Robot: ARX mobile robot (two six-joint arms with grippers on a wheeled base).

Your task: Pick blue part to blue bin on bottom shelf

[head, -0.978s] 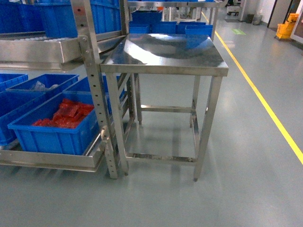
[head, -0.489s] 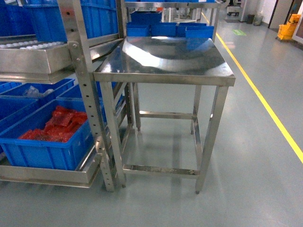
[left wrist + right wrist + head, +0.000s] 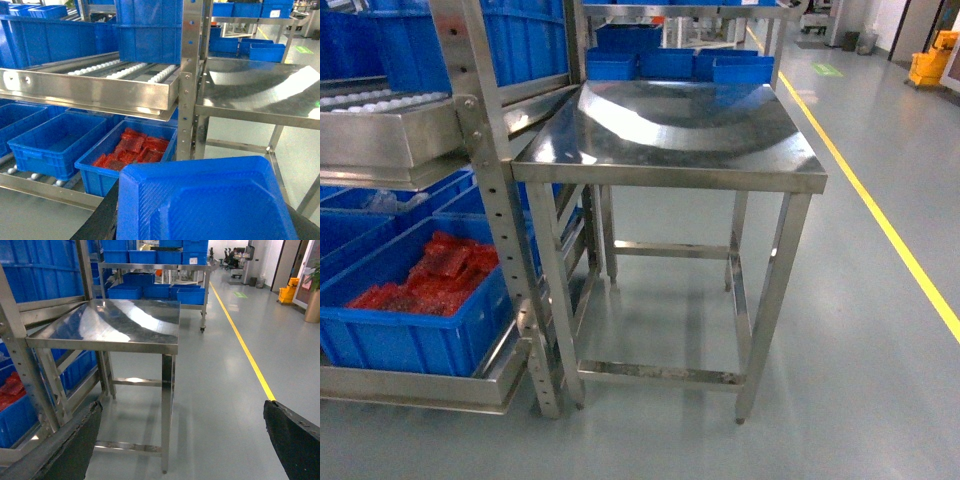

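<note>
Left gripper [image 3: 200, 200] – partly closed – holding blue part.

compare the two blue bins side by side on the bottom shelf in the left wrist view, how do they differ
The right blue tote holds a heap of red plastic bags; the blue bin on its left shows only bare floor. The tote sits against the perforated upright; the blue bin sits farther left. Both are deep, rectangular, bright blue, with thick rims.
</note>
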